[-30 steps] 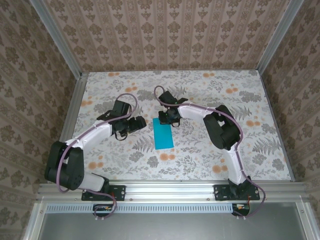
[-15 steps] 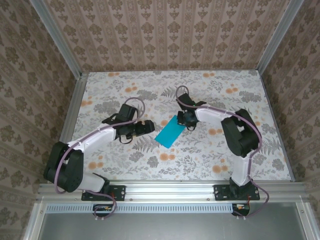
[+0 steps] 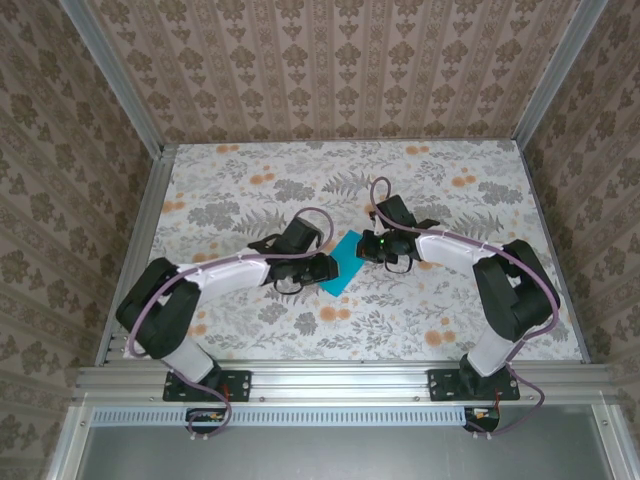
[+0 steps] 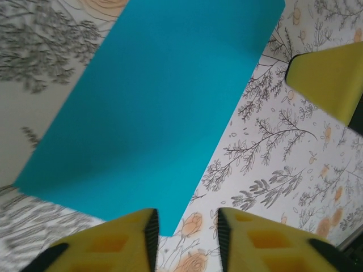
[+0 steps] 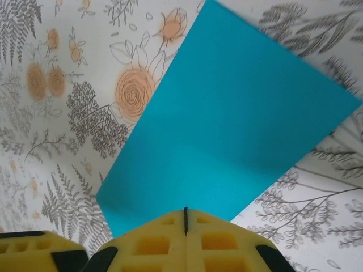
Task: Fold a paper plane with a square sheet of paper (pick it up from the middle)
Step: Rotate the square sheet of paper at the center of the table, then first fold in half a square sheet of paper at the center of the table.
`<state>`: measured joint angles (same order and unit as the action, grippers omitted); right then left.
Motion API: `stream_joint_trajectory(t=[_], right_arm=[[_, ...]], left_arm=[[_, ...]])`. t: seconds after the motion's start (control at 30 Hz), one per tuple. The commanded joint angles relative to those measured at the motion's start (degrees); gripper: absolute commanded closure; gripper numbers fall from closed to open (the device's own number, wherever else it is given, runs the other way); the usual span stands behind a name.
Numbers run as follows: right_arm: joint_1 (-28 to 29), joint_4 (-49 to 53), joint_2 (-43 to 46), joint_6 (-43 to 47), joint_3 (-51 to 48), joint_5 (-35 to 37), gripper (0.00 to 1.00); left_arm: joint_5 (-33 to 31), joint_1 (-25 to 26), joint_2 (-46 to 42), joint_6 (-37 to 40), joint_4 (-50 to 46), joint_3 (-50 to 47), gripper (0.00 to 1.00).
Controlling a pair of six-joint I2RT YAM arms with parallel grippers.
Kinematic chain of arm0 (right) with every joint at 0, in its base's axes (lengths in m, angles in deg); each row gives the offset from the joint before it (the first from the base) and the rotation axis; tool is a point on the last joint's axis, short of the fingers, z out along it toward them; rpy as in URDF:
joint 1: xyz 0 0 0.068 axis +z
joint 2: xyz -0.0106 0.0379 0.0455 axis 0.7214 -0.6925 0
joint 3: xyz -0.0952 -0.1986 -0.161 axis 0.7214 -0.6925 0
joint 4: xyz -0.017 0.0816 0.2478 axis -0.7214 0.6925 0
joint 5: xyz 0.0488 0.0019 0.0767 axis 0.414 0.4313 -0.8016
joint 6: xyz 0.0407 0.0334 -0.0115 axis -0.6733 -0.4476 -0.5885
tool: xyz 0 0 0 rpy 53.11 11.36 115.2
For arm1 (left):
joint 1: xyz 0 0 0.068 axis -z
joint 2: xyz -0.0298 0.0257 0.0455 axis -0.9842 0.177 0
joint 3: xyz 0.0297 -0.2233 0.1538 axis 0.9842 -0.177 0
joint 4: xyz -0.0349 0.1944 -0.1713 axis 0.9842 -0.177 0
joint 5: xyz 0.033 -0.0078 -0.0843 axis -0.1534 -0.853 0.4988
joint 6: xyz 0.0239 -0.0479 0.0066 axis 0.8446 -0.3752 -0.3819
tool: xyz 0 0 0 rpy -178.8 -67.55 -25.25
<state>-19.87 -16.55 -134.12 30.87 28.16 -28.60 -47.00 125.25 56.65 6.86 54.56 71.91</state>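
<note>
1. You see the sheet of paper (image 3: 343,263) on the floral bench (image 3: 450,300), a bright turquoise oblong lying slantwise between the two arms.
2. Your right end effector (image 3: 371,247) sits at the paper's upper right end, touching it in the top view.
3. The right wrist view shows that end effector (image 5: 185,226) from close by. Its two yellow pads (image 5: 147,243) are pressed together with only a thin seam between them. The paper (image 5: 227,136) runs beneath that seam, so the sheet is not clamped there.
4. Your left end effector (image 3: 320,268) sits just beside the paper's lower left side.
5. In the left wrist view that end effector (image 4: 184,238) has its yellow fingers (image 4: 108,243) apart, with bare bench between them, gripping nothing. The paper's (image 4: 153,102) near corner lies just beyond the gap, closer to the left-hand finger.
6. Near the paper's far right corner in the same view, one more yellow pad (image 4: 326,76) pokes in from the side. You cannot tell there whether it touches the sheet.
7. A soft shadow runs along the paper's edge in both wrist views. You cannot tell how much of the sheet rests flat on the bench.
</note>
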Motion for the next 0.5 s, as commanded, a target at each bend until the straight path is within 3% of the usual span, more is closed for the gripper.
stream_joint_trajectory(t=[0.0, 0.17, 0.47], right_arm=[[0.2, -2.3, -1.8, 1.0, -0.9, -4.6, 0.98], [0.4, -3.6, -4.3, 0.2, -1.0, -6.8, 0.99], [0.4, -4.9, -6.8, -1.7, -2.7, -7.6, 1.0]], left_arm=[[2.1, 1.5, 3.6, -2.6, 2.9, 3.2, 0.73], [3.5, 1.7, 8.4, -1.6, 2.0, 7.0, 0.82], [5.2, 1.7, 11.9, -3.4, 3.6, 7.6, 0.9]])
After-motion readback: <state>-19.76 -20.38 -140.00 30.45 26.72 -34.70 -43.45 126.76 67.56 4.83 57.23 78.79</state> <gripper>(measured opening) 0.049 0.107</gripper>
